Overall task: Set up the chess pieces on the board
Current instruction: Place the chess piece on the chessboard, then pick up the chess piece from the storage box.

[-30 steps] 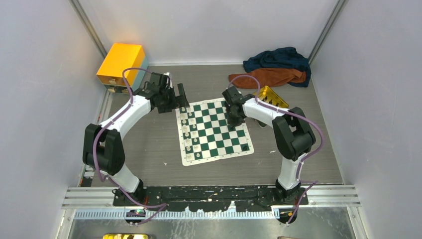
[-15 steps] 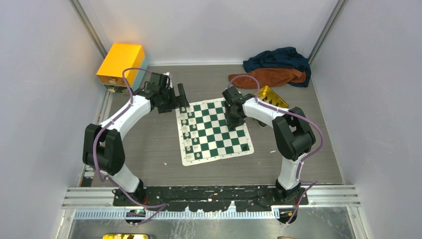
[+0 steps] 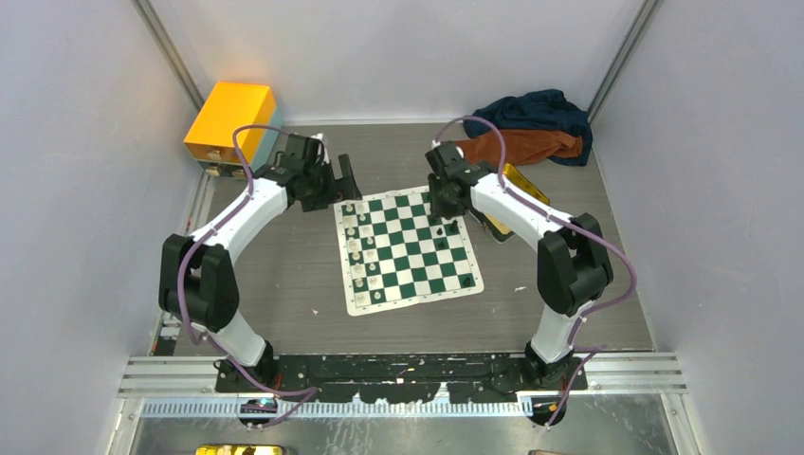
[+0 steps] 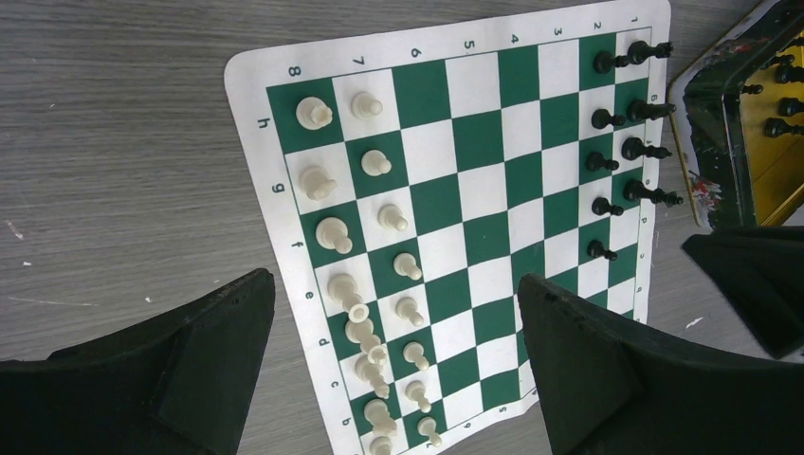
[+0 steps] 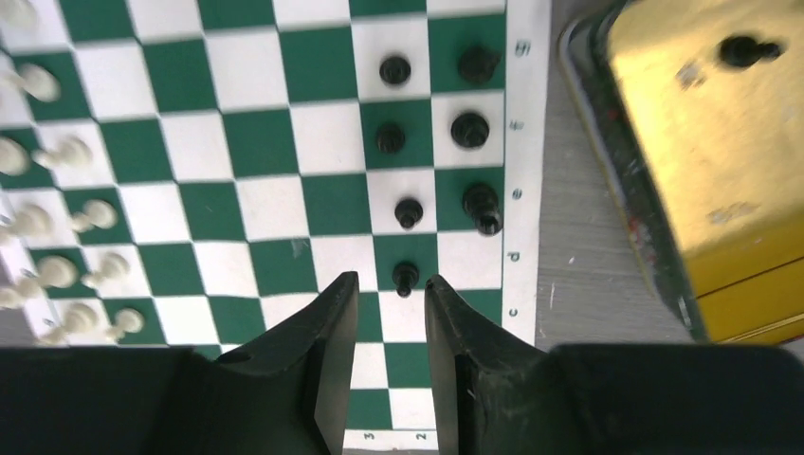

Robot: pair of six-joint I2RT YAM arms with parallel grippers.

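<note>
The green and white board (image 3: 417, 301) lies flat between the arms. Cream-white pieces (image 3: 358, 248) stand in two columns along its left side, also in the left wrist view (image 4: 379, 218). Several black pieces (image 5: 469, 128) stand along the right side. My right gripper (image 5: 391, 282) hovers over the board's far right part, its jaws a narrow gap apart and empty. A black pawn (image 5: 405, 277) stands just ahead of its fingertips. My left gripper (image 4: 393, 284) is wide open and empty above the board's far left corner (image 3: 346, 185).
A shallow gold tin (image 3: 517, 185) sits just right of the board, with black pieces inside (image 5: 744, 49). A yellow box (image 3: 230, 118) stands at the back left. Blue and orange cloths (image 3: 526, 128) lie at the back right.
My right gripper has drawn back toward the board's far edge, leaving a black pawn standing on the board. The left arm has barely moved.
</note>
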